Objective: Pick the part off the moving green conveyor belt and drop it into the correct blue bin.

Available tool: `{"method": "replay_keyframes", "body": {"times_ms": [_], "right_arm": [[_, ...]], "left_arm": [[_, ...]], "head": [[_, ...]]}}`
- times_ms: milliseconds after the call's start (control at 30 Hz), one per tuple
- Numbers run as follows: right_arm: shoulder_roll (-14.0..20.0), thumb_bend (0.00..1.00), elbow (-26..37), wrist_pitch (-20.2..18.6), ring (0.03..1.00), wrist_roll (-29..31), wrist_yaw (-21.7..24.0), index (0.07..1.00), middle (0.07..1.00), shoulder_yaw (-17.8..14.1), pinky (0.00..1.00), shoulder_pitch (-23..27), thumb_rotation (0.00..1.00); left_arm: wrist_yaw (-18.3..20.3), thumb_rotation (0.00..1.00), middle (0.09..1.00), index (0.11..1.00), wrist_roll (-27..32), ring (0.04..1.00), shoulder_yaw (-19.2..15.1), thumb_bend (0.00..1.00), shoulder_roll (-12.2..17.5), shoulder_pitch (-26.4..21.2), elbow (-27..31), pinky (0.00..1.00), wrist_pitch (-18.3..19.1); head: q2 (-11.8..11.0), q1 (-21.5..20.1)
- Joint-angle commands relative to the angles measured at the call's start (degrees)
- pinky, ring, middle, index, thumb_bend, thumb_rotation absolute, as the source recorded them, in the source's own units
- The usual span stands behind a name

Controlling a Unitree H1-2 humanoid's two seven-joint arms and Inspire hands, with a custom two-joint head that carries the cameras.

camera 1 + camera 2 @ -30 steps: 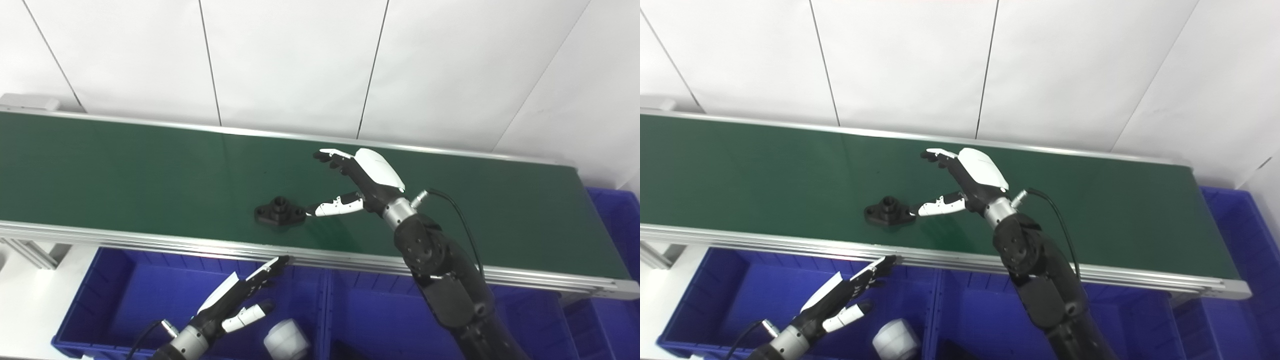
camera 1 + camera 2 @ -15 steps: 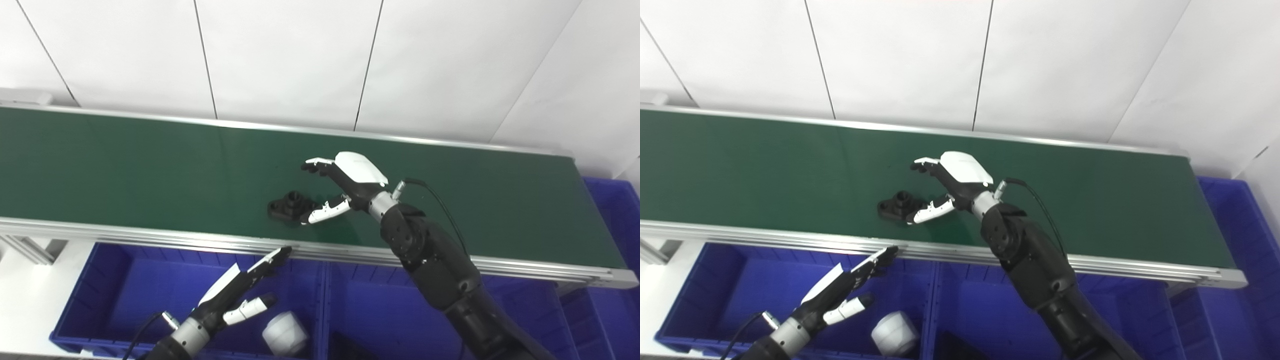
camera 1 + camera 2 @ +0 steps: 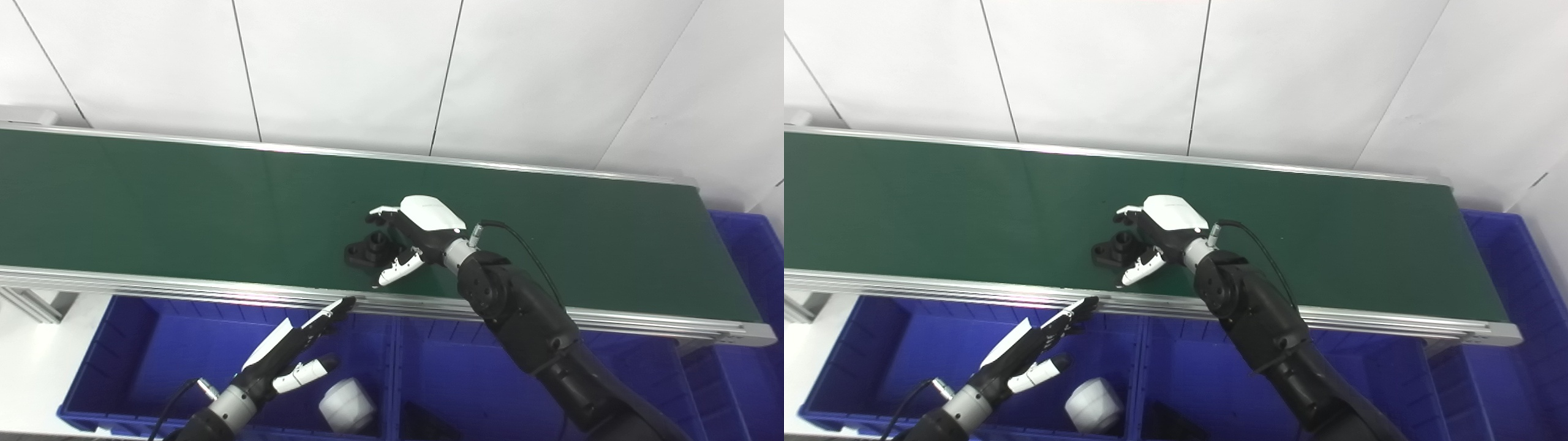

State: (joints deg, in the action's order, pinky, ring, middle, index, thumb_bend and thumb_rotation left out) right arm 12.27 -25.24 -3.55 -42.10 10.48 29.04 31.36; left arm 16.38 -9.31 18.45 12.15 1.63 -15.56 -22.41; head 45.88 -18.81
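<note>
A small black flanged part (image 3: 362, 252) lies on the green conveyor belt (image 3: 153, 202), near its front rail. My right hand (image 3: 416, 236) hangs low over the part's right side. Its fingers (image 3: 381, 215) curl over the far side and its thumb (image 3: 395, 271) points down on the near right. The fingers and thumb are still apart and the part rests on the belt, so the hand is open. My left hand (image 3: 294, 355) is open, palm flat, over the left blue bin (image 3: 122, 343) below the belt rail.
A white cylindrical part (image 3: 348, 404) lies in the left bin. The middle blue bin (image 3: 465, 367) holds a dark piece (image 3: 429, 425) at its front edge. Another blue bin (image 3: 747, 245) stands past the belt's right end. A white panelled wall rises behind.
The part has ridden right along the belt. My right hand dropped and swung left onto it, fingers curling down around it. The camera shifted slightly. The left hand barely moved.
</note>
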Motion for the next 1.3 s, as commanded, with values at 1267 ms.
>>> {"method": "replay_keyframes", "body": {"times_ms": [1267], "right_arm": [[4.09, 0.52, 10.2, 6.66, 0.435, -5.23, -5.15, 0.502, 0.477, 2.38, 0.36, -0.26, 0.0]], "left_arm": [[0.66, 0.95, 0.97, 0.958, 0.21, 0.931, -1.07, 0.61, 0.21, -1.32, 1.72, 0.86, -0.15]], "head": [[0.62, -0.64]]}}
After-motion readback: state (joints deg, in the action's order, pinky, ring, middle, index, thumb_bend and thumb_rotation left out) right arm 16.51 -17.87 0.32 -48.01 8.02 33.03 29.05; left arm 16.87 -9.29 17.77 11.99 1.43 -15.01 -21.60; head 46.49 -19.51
